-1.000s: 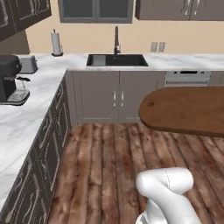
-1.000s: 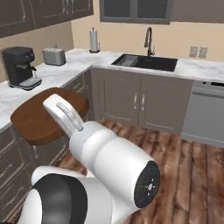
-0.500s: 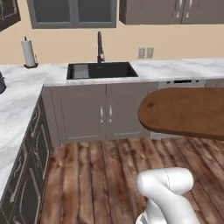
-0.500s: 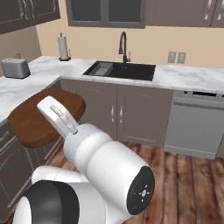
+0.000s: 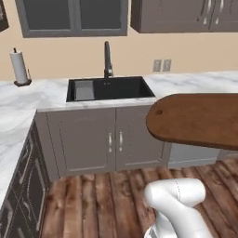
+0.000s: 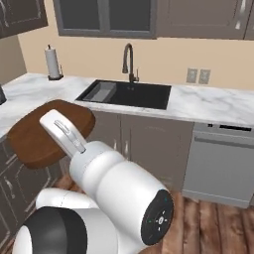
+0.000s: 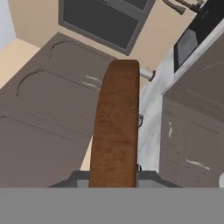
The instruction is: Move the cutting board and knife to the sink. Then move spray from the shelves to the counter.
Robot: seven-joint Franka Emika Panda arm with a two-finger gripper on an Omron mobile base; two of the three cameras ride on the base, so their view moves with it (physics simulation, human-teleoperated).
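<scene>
The cutting board (image 5: 197, 120) is up in the air, a dark reddish-brown wooden slab with a rounded end and a small hole near that end, hanging level in front of the grey-brown cabinet fronts and right of the sink (image 5: 110, 88). From the right base view the same board (image 6: 42, 131) pokes out behind the white arm, over the counter (image 6: 208, 103) corner. The hand view gives what neither base camera does: the board (image 7: 117, 127) seen edge-on, running straight up from between the gripper (image 7: 114, 177), which is clamped on its near end. The sink is a dark recessed rectangle in white, grey-veined marble, with a tall slim dark faucet (image 6: 129, 60) behind it. A white paper-towel roll (image 5: 19, 67) stands upright at the far left of the worktop. Floor is streaky wood plank.
</scene>
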